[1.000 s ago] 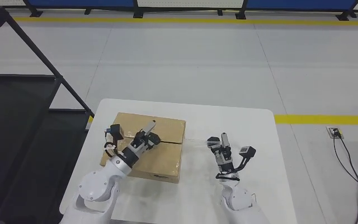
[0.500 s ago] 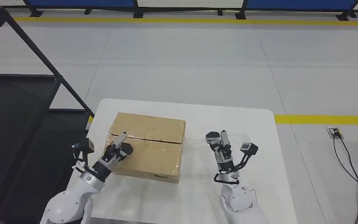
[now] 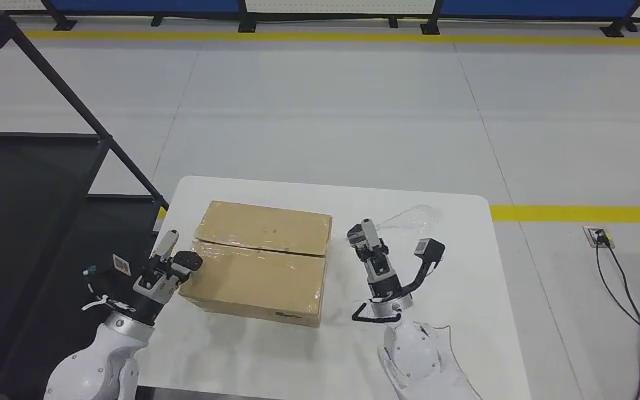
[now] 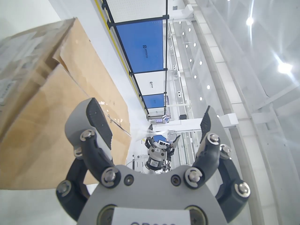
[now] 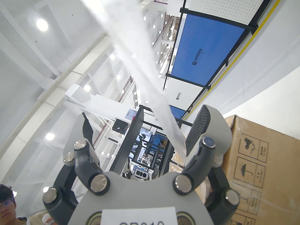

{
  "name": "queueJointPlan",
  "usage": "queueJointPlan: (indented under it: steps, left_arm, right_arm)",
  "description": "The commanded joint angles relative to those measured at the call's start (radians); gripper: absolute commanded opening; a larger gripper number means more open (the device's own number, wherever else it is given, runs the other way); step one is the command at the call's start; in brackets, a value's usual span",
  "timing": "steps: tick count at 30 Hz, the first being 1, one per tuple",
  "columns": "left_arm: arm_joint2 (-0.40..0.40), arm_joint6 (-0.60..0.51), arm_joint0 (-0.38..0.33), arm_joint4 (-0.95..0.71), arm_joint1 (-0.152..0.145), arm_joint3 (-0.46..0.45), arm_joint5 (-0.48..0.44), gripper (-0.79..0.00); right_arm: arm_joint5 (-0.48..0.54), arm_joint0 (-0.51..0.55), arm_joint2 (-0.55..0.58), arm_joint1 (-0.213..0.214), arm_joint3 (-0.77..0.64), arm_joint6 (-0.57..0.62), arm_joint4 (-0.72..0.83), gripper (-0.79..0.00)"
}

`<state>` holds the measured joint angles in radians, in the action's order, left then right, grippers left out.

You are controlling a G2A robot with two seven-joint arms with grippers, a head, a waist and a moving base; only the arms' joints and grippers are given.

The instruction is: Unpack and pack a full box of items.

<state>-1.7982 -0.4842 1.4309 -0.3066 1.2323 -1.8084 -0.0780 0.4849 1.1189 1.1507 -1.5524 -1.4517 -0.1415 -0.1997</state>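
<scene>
Brown cardboard box (image 3: 262, 262), rectangular and closed, is being shown lying flat on the white rectangular table (image 3: 470, 330). Its long axis and top seam are running across from one arm's side to the other's. The left gripper (image 3: 175, 252) is being held just beside the box's left end, above the level of its top. Its jaws are spread wide, and nothing is being grasped. The right gripper (image 3: 362, 238) is being held near the box's right end, somewhat farther off, and is being pointed upward, away from the table. Its jaws are likewise being held apart, but a strip of clear crumpled packing tape (image 5: 131, 47) is being seen clinging to one finger pad (image 5: 199, 127) and trailing upward. The left arm is being judged the nearer to the box. The top flaps are being taken as the next target once the tape is shed.
</scene>
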Motion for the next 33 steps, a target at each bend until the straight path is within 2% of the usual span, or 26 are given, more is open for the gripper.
queueJointPlan:
  steps: [1, 8, 14, 21, 24, 28, 33]
  left_arm:
    - [-0.013, 0.003, 0.007, -0.016, -0.001, 0.000, -0.003, 0.000]
    - [-0.013, 0.008, 0.021, -0.034, -0.003, -0.023, 0.006, 0.000]
    - [0.040, -0.005, 0.019, -0.012, -0.003, -0.033, 0.017, 0.000]
    - [0.091, -0.007, -0.008, 0.018, -0.005, -0.028, 0.030, 0.000]
    - [0.096, 0.003, -0.015, 0.026, -0.006, -0.016, 0.038, 0.000]
    - [0.072, 0.012, -0.008, 0.008, -0.008, -0.017, 0.038, 0.000]
    - [0.018, -0.017, 0.039, 0.044, -0.017, -0.049, 0.035, 0.000]
  right_arm:
    - [-0.025, 0.001, -0.043, -0.008, -0.012, -0.042, -0.046, 0.000]
    - [-0.083, -0.020, -0.147, -0.036, -0.004, -0.160, -0.147, 0.000]
    - [-0.136, -0.052, -0.222, -0.062, 0.020, -0.247, -0.222, 0.000]
    - [-0.178, -0.104, -0.265, -0.090, 0.075, -0.300, -0.242, 0.000]
    - [-0.157, -0.102, -0.263, -0.094, 0.084, -0.307, -0.240, 0.000]
    - [-0.061, -0.053, -0.217, -0.079, 0.064, -0.214, -0.193, 0.000]
    - [0.015, 0.043, -0.102, -0.038, -0.017, 0.057, -0.068, 0.000]
